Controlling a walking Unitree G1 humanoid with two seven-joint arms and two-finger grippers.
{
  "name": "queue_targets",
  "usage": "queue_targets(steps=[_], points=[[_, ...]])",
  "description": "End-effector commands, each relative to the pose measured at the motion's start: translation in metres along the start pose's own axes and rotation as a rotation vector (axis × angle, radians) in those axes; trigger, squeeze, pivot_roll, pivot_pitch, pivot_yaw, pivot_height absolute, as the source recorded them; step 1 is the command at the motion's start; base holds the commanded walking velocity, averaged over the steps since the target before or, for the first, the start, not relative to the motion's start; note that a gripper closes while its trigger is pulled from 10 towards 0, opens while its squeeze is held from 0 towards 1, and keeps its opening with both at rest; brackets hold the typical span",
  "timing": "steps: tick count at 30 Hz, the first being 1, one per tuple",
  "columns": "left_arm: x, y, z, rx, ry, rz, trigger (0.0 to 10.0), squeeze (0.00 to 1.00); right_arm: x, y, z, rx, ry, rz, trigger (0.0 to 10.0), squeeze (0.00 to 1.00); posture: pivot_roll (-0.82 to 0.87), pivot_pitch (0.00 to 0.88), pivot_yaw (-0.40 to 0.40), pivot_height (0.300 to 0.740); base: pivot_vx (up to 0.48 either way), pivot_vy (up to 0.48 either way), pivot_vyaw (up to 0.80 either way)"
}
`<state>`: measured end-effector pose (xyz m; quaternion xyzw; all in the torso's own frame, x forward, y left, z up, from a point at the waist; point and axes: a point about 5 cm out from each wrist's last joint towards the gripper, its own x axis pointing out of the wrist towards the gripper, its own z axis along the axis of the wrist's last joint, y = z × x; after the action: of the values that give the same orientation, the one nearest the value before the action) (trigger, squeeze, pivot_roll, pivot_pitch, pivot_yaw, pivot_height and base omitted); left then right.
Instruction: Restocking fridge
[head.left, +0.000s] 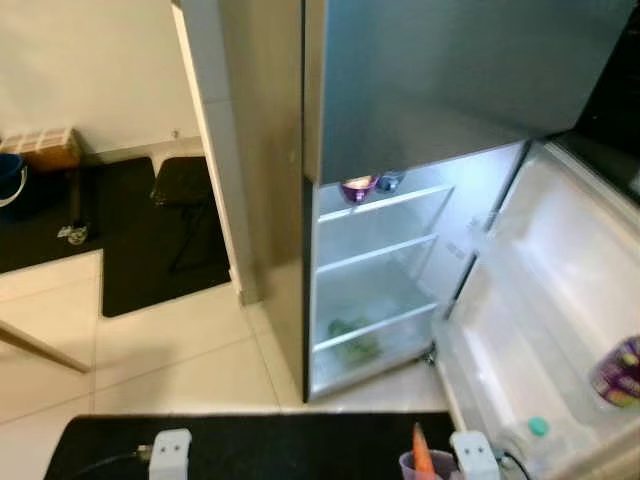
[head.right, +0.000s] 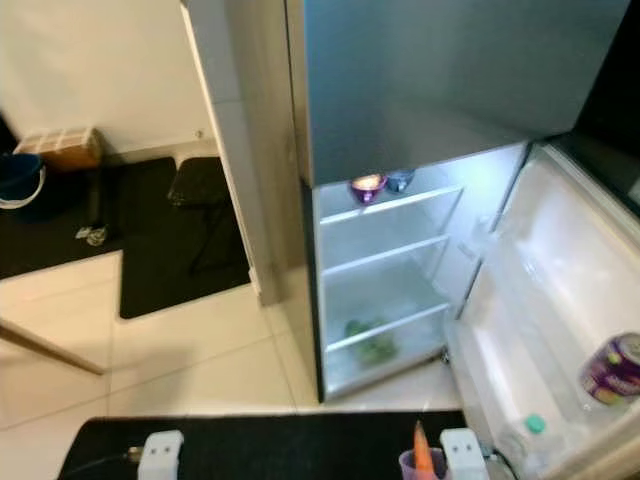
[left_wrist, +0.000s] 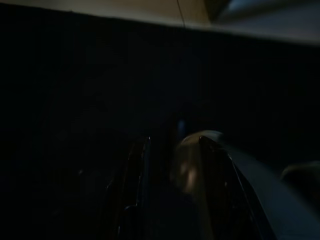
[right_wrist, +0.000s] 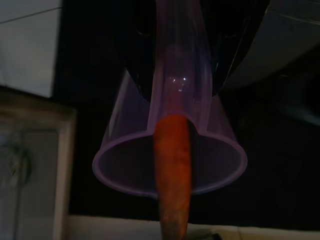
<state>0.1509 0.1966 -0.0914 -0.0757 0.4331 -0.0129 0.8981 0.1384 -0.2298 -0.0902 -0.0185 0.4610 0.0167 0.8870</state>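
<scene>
The fridge (head.left: 420, 90) stands straight ahead with its lower door (head.left: 560, 300) swung open to the right and the inside lit. A purple bowl (head.left: 358, 187) and a blue bowl (head.left: 390, 181) sit on its top shelf, and greens (head.left: 355, 340) lie in the bottom section. At the lower edge of the head views, a clear purple cup (head.left: 428, 466) holds an orange carrot (head.left: 422, 452). In the right wrist view my right gripper (right_wrist: 182, 60) is shut on this purple cup (right_wrist: 170, 165), and the carrot (right_wrist: 172, 175) sticks out past its rim. The left wrist view is very dark; my left gripper (left_wrist: 172, 195) hangs in shade.
The door's shelves carry a purple can (head.left: 618, 372) and a bottle with a teal cap (head.left: 538, 428). To the left are a black mat (head.left: 140, 260), a black stool (head.left: 185, 185), a blue bucket (head.left: 10, 178) and a box (head.left: 42, 147). A wooden leg (head.left: 40, 348) crosses the tiled floor.
</scene>
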Motion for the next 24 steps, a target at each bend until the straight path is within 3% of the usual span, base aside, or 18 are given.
queue_targets(steps=[1,17,24], points=[[-0.0021,0.0015,-0.0065,0.002,0.024,0.003,10.0,0.00,0.0020,0.0014,0.0076,0.004,-0.029,0.002,10.0,0.00,0.05,0.000,-0.022,0.740,0.000,0.000,0.79],[-0.0015,-0.0018,-0.0087,-0.013,0.042,-0.011,10.0,0.00,0.0022,-0.0002,0.0088,-0.004,-0.033,-0.019,10.0,0.00,0.05,0.000,-0.022,0.740,0.000,0.000,0.78],[-0.0017,-0.0013,-0.0096,-0.013,0.049,-0.009,10.0,0.00,0.0024,-0.0017,0.0102,-0.008,-0.036,-0.036,10.0,0.00,0.05,0.000,-0.023,0.740,0.000,0.000,0.00]])
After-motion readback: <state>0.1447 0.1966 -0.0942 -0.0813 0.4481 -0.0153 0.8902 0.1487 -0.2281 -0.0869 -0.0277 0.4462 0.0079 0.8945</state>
